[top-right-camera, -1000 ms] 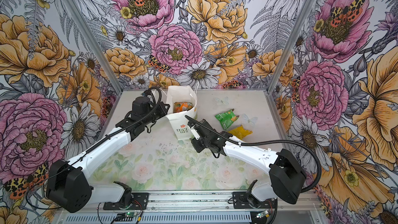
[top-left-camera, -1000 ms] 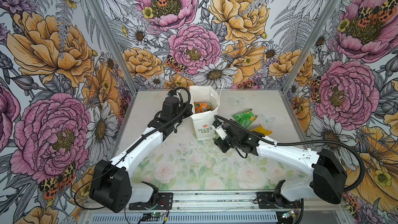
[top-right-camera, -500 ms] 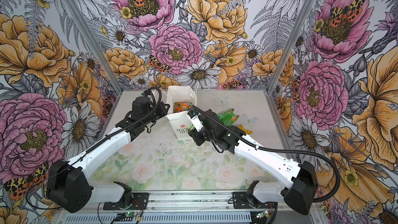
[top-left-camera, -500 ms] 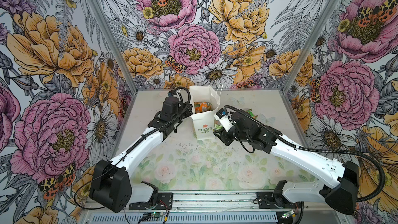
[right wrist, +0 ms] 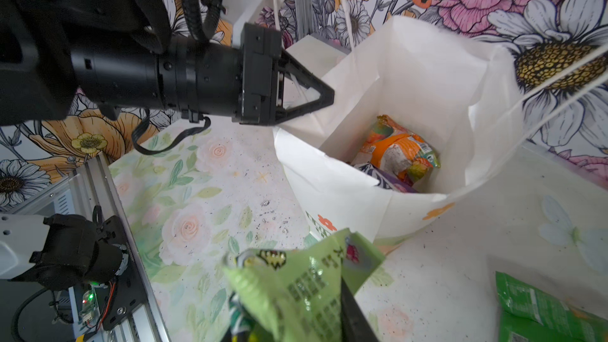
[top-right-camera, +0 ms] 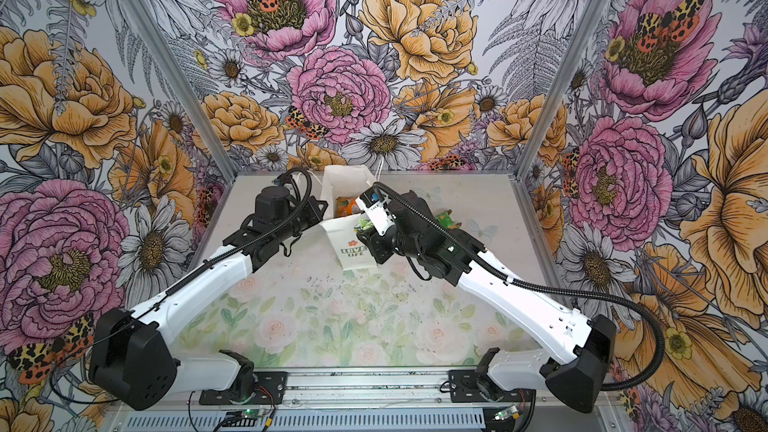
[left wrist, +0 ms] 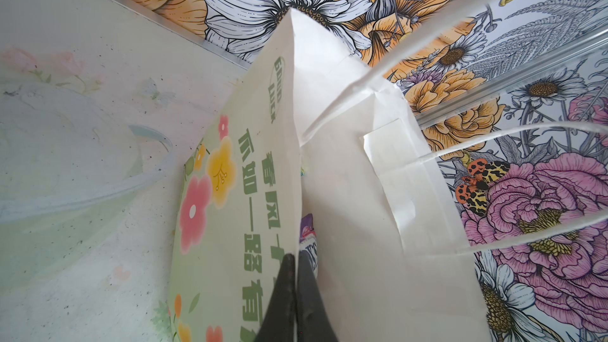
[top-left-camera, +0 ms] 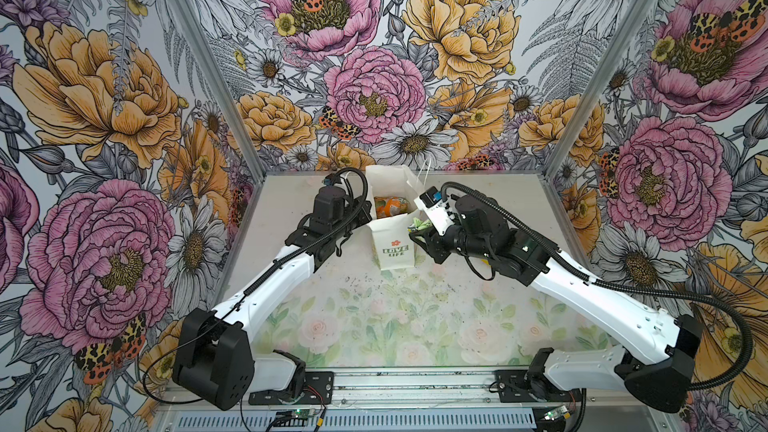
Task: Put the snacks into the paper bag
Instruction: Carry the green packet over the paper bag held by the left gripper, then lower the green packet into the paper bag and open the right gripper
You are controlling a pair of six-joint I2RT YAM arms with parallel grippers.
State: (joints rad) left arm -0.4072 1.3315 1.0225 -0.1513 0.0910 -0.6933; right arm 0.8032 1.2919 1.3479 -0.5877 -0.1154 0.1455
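Note:
The white paper bag stands open at the middle back of the table. My left gripper is shut on the rim of its left wall. My right gripper is shut on a small pale green snack packet, held just outside the bag's near right corner at rim height. Inside the bag lie an orange-white packet and a purple packet.
A green snack packet lies on the table right of the bag, partly behind my right arm. The bag's cord handles hang loose over its mouth. Flowered walls close in the back and both sides.
My right gripper has risen from the table in front and to the right of the bag to its rim, carrying the pale green packet. The left arm and the bag have stayed put.

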